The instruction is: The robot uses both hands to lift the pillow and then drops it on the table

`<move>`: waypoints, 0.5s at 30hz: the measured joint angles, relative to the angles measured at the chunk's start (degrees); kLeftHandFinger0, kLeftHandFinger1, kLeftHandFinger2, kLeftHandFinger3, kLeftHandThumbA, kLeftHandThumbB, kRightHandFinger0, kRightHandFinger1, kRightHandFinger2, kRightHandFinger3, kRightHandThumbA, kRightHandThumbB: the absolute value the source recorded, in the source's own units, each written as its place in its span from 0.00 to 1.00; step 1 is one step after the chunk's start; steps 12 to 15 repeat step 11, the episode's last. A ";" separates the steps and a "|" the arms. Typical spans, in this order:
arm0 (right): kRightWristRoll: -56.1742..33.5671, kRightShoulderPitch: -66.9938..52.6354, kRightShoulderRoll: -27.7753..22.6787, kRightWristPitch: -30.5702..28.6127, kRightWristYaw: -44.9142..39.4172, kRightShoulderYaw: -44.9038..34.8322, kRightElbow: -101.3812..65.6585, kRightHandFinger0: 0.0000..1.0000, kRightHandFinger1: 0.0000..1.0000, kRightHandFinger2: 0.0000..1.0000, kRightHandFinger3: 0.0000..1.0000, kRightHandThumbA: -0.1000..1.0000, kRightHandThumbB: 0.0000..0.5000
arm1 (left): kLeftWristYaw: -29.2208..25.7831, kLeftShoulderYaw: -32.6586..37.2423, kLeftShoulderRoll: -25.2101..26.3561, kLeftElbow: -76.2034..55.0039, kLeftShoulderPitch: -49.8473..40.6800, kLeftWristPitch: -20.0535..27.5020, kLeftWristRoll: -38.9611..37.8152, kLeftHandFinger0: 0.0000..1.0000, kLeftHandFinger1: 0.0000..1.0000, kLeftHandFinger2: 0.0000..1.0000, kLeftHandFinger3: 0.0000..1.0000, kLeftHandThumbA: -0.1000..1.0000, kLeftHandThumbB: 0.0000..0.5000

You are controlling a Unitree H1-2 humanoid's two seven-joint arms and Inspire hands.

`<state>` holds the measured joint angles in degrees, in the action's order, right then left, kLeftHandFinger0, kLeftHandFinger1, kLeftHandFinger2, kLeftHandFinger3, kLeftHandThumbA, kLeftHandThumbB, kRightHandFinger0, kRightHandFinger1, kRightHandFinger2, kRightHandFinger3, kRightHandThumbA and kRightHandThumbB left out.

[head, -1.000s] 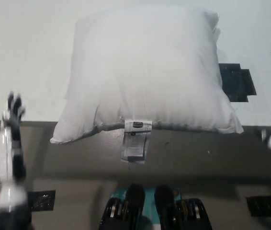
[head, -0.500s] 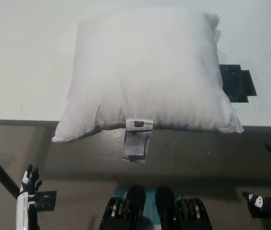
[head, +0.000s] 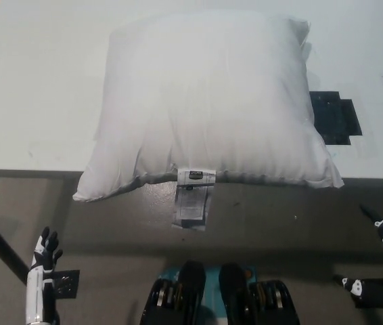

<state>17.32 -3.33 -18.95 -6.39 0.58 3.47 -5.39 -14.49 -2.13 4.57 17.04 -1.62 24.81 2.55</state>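
Observation:
A big white pillow [head: 208, 101] lies flat on the white table [head: 36, 95], its near edge hanging a little over the table's front edge, with a label tag [head: 191, 200] dangling from it. My white left hand [head: 42, 261] is low at the bottom left, in front of the table edge, fingers spread and holding nothing. At the bottom right my black right hand [head: 381, 271] is also in front of the table, fingers apart and empty. Neither hand touches the pillow.
A black patch of tape [head: 335, 116] is stuck on the table just right of the pillow. The table's front edge [head: 22, 172] runs across the middle of the view, and grey floor [head: 110, 237] with another black mark [head: 63, 283] lies below it.
Both hands have dropped to about the height of the table top over the last second. The right hand has since shifted slightly. The pillow has not moved.

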 measured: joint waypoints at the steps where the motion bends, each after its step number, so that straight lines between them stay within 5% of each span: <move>1: 0.04 0.00 -0.10 0.00 -0.10 0.02 0.01 1.00 1.00 1.00 1.00 1.00 0.02 | -0.03 0.19 0.02 0.04 -0.03 0.02 0.12 1.00 1.00 1.00 1.00 1.00 0.35; 15: 0.92 -0.02 -0.50 0.00 -0.61 0.04 0.09 1.00 1.00 1.00 1.00 1.00 0.01 | -0.09 1.20 0.25 0.41 -0.09 0.06 0.60 1.00 1.00 1.00 1.00 1.00 0.33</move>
